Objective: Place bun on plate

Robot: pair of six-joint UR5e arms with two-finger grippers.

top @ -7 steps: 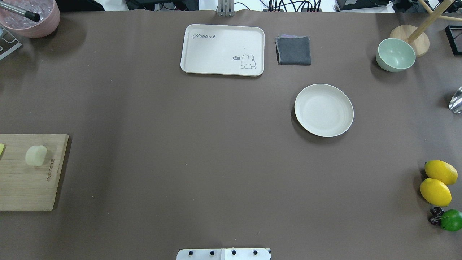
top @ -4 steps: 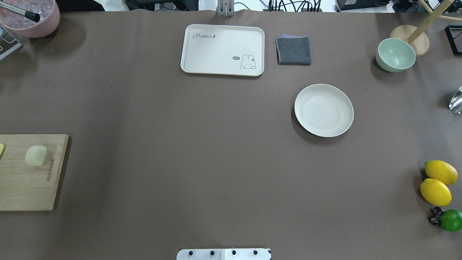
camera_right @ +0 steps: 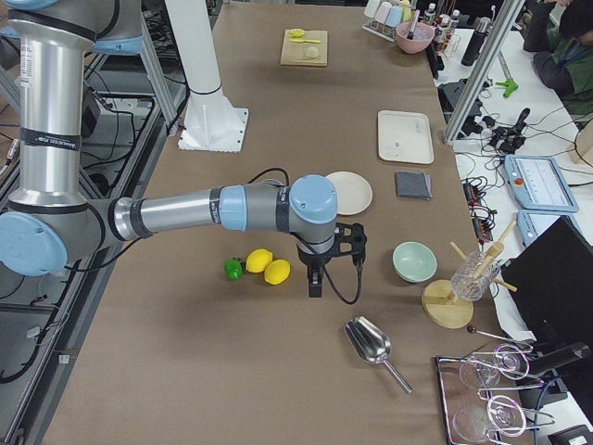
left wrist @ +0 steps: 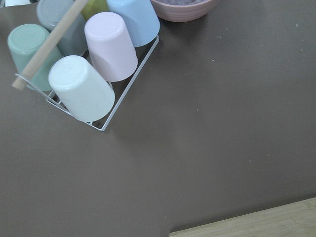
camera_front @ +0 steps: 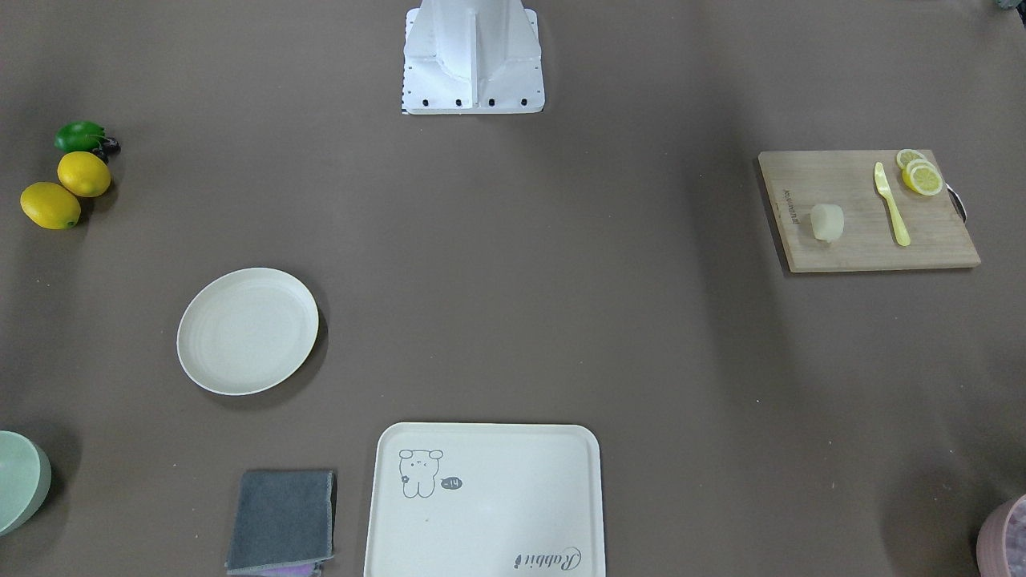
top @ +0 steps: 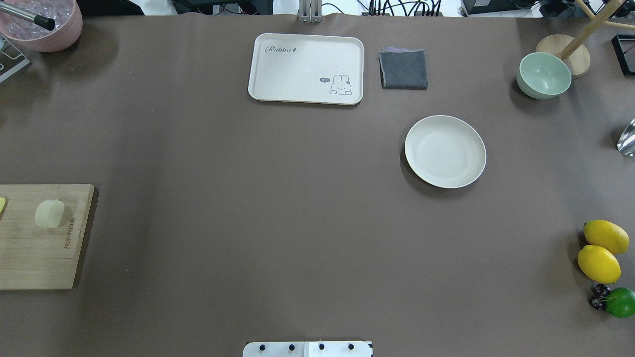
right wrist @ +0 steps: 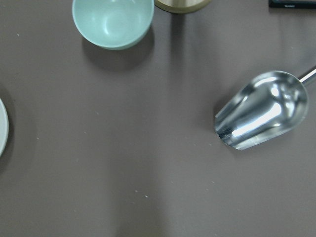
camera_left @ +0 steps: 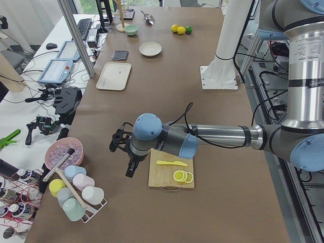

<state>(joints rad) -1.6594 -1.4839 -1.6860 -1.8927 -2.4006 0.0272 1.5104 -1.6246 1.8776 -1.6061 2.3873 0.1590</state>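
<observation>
The bun (top: 49,213) (camera_front: 827,221) lies on a wooden cutting board (top: 30,258) (camera_front: 850,240) at the table's left edge. The empty round plate (top: 445,151) (camera_front: 247,330) (camera_left: 150,48) sits right of centre, far from the bun. My left gripper (camera_left: 130,171) shows only in the exterior left view, hanging above the table beside the board's outer end; it is open. My right gripper (camera_right: 315,283) shows only in the exterior right view, over the table between the lemons and the green bowl; it is also open.
The board also carries a yellow knife (camera_front: 891,203) and lemon slices (camera_front: 920,175). A cream tray (top: 306,68), grey cloth (top: 404,69) and green bowl (top: 543,75) line the far side. Lemons (top: 601,250), a lime and a metal scoop (right wrist: 261,109) are at right; a cup rack (left wrist: 81,59) at left.
A faint shadow has darkened the cutting board and bun a little. Nothing on the table has moved.
</observation>
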